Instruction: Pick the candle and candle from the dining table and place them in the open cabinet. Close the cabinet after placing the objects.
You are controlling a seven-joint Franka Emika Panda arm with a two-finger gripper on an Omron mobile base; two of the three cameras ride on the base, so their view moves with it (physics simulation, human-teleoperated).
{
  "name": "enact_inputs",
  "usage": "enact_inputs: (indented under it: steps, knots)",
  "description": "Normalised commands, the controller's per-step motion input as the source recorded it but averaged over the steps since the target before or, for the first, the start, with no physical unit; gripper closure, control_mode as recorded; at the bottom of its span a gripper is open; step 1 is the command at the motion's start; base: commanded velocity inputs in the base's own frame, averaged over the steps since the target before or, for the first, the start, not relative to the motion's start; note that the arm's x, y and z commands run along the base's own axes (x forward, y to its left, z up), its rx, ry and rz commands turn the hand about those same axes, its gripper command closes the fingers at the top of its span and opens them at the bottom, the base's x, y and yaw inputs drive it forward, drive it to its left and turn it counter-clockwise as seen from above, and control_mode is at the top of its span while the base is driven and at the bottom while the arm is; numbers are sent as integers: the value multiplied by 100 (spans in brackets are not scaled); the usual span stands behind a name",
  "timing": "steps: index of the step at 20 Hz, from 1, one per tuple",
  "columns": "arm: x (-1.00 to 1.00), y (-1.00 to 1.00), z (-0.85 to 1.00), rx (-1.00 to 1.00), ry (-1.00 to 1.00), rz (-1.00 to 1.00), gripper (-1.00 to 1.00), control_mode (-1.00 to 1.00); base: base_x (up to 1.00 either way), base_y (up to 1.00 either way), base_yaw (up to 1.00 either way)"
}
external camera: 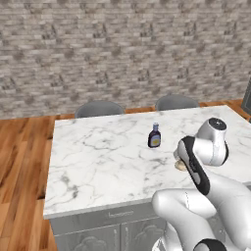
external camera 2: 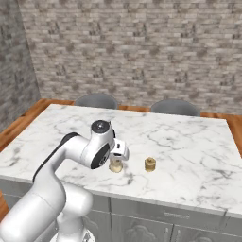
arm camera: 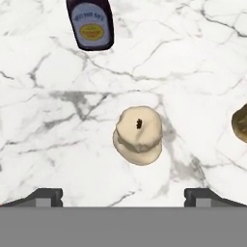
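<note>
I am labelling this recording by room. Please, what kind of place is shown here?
Probably a dining area of a home kitchen: a large marble dining table with two grey chairs behind it, a wooden floor and a brick wall.

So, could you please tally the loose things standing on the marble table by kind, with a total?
Candles: 2, the cream candle and the tan-gold candle
Bottles: 1, the dark blue labelled bottle
Total: 3 things on the dining table
</note>
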Motion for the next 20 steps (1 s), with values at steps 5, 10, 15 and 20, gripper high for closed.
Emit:
enact_inputs:
  steps: [5, 10, 15, 20]
  knots:
    - [8, -2, -13, 0, 0, 0, -100, -100, 0, 0, 0]
    - [15, -3, -7, 0, 0, 0, -100, -100, 0, 0, 0]
    - [21, -9, 0, 0, 0, 0, -100, -100, 0, 0, 0]
    - [24, -11, 0, 0, 0, 0, -100, -100, 0, 0, 0]
